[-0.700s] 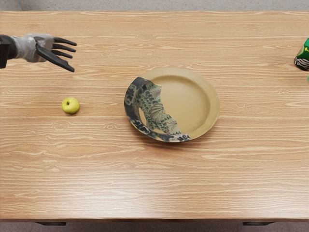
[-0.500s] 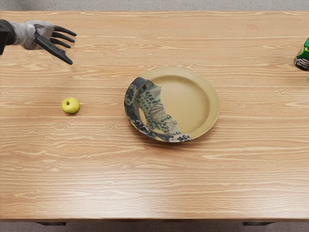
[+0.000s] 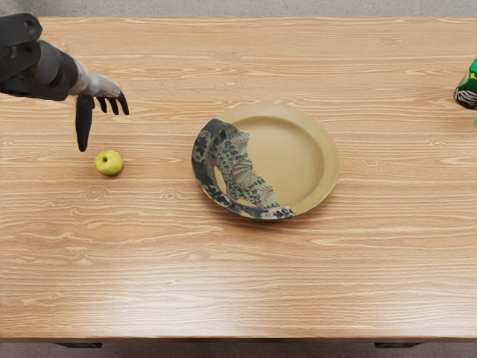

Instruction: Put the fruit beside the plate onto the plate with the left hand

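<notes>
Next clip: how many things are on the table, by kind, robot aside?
Fruit: 1, an apple
Dishes: 1, a plate
Unidentified: 1, a green object cut off at the right edge
Total: 3

The fruit I'm after is a small yellow-green apple (image 3: 109, 162), sitting at the left, well apart from the plate (image 3: 298, 153). That plate lies flat in the middle: round, tan, with a dark leafy pattern along its left rim.
</notes>
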You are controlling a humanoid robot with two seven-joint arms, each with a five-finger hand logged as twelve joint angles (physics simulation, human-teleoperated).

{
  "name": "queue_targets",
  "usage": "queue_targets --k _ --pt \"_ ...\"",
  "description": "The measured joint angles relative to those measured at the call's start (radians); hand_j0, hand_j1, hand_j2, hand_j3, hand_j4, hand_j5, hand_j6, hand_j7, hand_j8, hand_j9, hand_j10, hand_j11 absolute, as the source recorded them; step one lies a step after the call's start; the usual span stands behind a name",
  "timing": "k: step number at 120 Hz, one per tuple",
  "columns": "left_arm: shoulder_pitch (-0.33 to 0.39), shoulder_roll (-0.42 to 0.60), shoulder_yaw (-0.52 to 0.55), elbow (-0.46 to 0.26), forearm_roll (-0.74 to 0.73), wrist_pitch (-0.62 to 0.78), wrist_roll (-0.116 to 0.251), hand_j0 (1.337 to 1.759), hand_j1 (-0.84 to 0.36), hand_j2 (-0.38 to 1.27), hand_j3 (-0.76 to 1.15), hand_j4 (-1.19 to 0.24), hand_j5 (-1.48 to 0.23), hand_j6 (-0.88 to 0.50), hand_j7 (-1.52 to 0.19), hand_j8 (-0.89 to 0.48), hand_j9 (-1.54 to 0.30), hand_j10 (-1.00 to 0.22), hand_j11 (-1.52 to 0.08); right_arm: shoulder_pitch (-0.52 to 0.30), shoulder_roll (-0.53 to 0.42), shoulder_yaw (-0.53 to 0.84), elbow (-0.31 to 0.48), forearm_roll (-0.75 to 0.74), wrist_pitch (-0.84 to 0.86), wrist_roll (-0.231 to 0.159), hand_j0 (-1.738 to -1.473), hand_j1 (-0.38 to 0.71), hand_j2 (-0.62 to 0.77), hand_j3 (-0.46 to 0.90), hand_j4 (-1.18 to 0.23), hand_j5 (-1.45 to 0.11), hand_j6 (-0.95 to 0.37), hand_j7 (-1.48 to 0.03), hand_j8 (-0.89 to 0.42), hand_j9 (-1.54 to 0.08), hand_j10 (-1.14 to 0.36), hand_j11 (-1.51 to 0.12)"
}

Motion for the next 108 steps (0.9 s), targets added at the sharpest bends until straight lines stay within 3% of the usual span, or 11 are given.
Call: queue_targets --k 14,30,58,108 --pt "-0.023 0.040 0.086 -0.155 0.038 0.194 0.010 1.658 0.06 0.05 0.00 -0.24 -0.31 -0.24 -0.31 -0.24 -0.31 -0.24 -0.31 0.000 0.000 0.000 0.000 0.000 0.000 0.000 -1.658 -0.31 -0.01 0.00 -0.04 -0.05 -0.04 -0.05 -0.04 -0.05 -0.04 -0.05" --pt "-0.006 0.038 0.147 -0.220 0.019 0.305 0.013 1.658 0.06 0.05 0.00 -0.24 -0.31 -0.24 -0.31 -0.24 -0.31 -0.24 -0.31 0.000 0.000 0.000 0.000 0.000 0.000 0.000 -1.658 -0.31 -0.01 0.00 -0.04 -0.05 -0.04 -0.05 -0.04 -0.05 -0.04 -0.05" --pt "0.015 0.032 0.237 -0.238 -0.104 0.450 0.013 1.658 0.06 0.05 0.00 -0.24 -0.31 -0.24 -0.31 -0.24 -0.31 -0.24 -0.31 0.000 0.000 0.000 0.000 0.000 0.000 0.000 -1.658 -0.31 -0.01 0.00 -0.04 -0.05 -0.04 -0.05 -0.04 -0.05 -0.04 -0.05" --pt "0.071 -0.012 0.278 -0.205 -0.134 0.654 0.010 1.658 0.06 0.05 0.00 -0.25 -0.32 -0.25 -0.32 -0.25 -0.32 -0.25 -0.32 0.000 0.000 0.000 0.000 0.000 0.000 0.000 -1.658 -0.31 -0.01 0.00 -0.04 -0.05 -0.04 -0.05 -0.04 -0.05 -0.04 -0.05"
